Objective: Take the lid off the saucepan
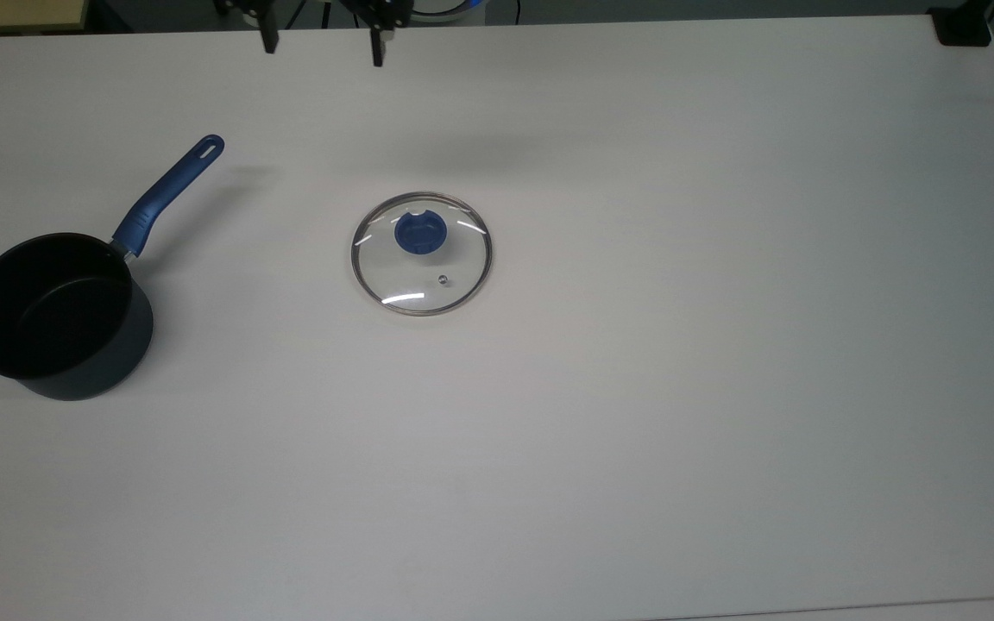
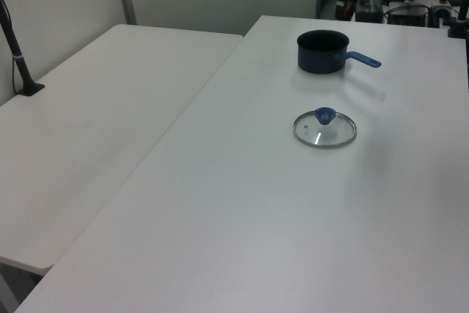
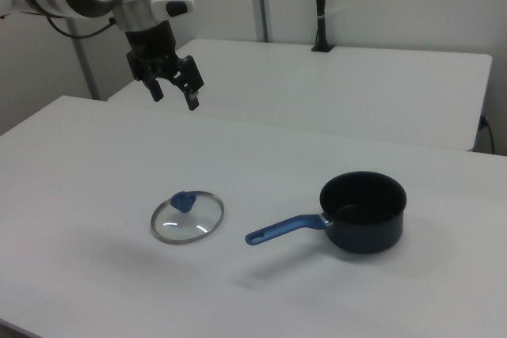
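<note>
The lid (image 1: pixel 421 254), a clear glass disc with a blue knob, lies flat on the white table (image 1: pixel 635 388), well apart from the saucepan. In the top view the saucepan (image 1: pixel 48 315) stands uncovered at the left, its black inside showing and its blue handle pointing up and to the right. My gripper (image 1: pixel 323 47) hangs open and empty at the top view's top edge, high over the table's far side. In the right view the gripper (image 3: pixel 174 94) is up and to the left of the lid (image 3: pixel 188 217), and the saucepan (image 3: pixel 364 211) stands at the right. The left view has the lid (image 2: pixel 325 128) in front of the saucepan (image 2: pixel 322 51).
A second white table (image 2: pixel 95 130) stands beside this one across a narrow gap, with a black post (image 2: pixel 22 71) clamped on it. A black object (image 1: pixel 963 26) sits at the top view's top right corner. Cables and equipment lie beyond the far edge.
</note>
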You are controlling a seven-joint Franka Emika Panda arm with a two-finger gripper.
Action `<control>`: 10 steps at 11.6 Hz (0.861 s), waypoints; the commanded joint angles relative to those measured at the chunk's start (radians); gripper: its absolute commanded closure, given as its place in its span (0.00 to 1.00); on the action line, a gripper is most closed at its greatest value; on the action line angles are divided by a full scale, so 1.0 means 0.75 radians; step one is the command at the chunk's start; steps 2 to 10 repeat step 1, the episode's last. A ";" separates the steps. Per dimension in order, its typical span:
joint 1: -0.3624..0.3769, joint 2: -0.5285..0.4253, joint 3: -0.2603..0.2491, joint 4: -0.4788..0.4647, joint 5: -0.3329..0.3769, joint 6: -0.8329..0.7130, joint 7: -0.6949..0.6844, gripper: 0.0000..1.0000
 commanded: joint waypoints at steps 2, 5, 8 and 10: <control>0.006 0.009 -0.012 0.035 -0.012 -0.033 -0.050 0.00; 0.006 0.009 -0.012 0.035 -0.012 -0.033 -0.050 0.00; 0.006 0.009 -0.012 0.035 -0.012 -0.033 -0.050 0.00; 0.006 0.009 -0.012 0.035 -0.012 -0.033 -0.050 0.00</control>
